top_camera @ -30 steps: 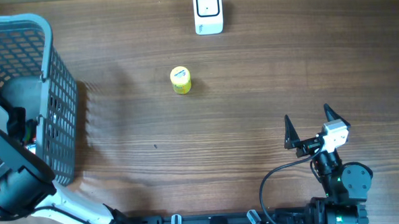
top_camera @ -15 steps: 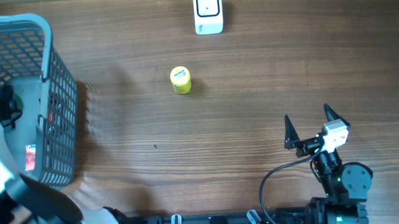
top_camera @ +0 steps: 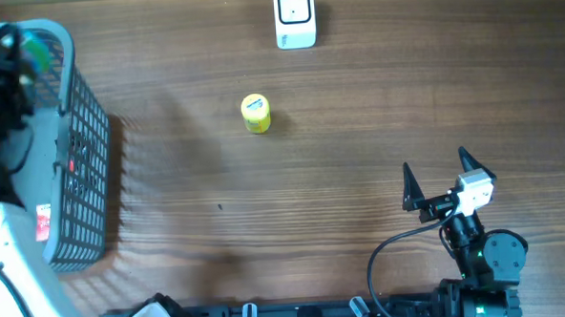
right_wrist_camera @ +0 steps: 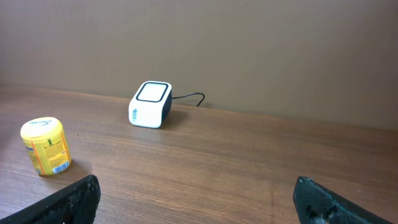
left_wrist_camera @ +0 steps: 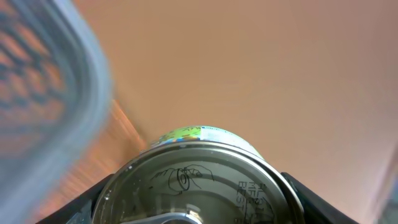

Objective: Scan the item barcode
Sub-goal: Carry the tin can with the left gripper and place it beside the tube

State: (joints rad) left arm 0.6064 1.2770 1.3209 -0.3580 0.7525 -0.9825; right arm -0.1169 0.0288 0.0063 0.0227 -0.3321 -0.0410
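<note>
since the left fingers point(left_wrist_camera: 323, 208) grip the can point(left_wrist_camera: 193, 177) near the basket rim point(top_camera: 64, 39), it could snag or slip out, while the right fingers point(right_wrist_camera: 78, 198) stand open.

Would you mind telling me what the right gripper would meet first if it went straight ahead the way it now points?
Probably the beige wall behind the table: the open right gripper aims just right of the white box-shaped scanner, over bare brown wooden table, though depth is unclear.
</note>
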